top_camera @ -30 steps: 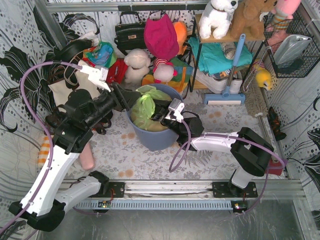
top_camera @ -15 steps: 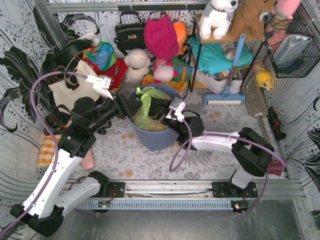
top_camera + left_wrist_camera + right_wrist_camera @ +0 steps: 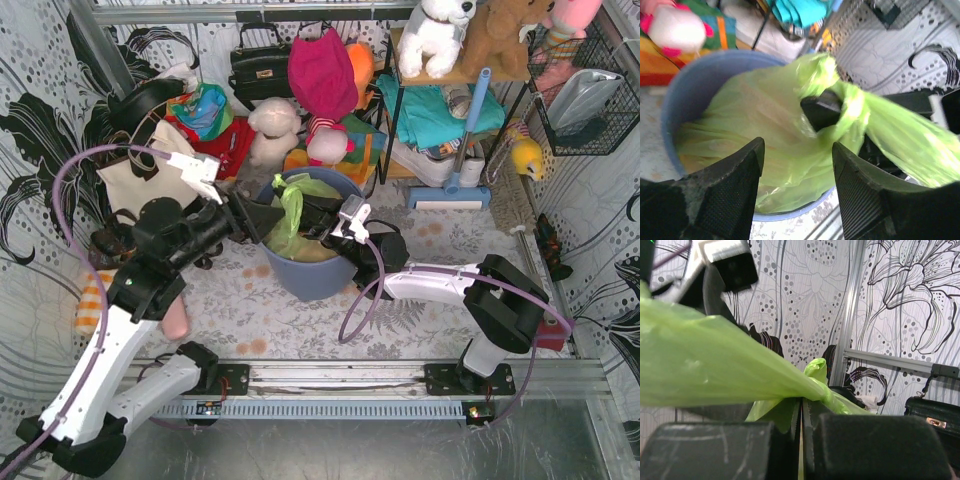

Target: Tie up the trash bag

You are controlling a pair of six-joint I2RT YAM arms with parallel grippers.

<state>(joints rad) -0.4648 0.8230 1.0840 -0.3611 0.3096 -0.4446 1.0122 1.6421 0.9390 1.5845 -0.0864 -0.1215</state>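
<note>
Trash bag is sitting inside the blue-grey bin, mid-scene on the worktop, with its green neck rising above the rim. We are seeing the right tool pressing its jaws together on a stretched strip of the film and holding it taut from the right. The left tool is hovering just left of the bin with its jaws standing apart and nothing between them. The bag is lying just beyond its tips.

We are weighing 3 risks here.

1. The film is looking thin, so a hard pull from the right could be tearing it at the pinch. The strip could also be slipping free and leaving the neck slack.
2. In the left wrist view a band of film is seeming to loop around a dark part, probably the right tool itself. Tightening now could be knotting that tool into the tie.
3. The left tool is pointing at the bag's bulging body and the bin's rim rather than at a free tail. Closing there could be catching the rim or bunching the wrong fold, and any lift could be tipping the bin.
</note>
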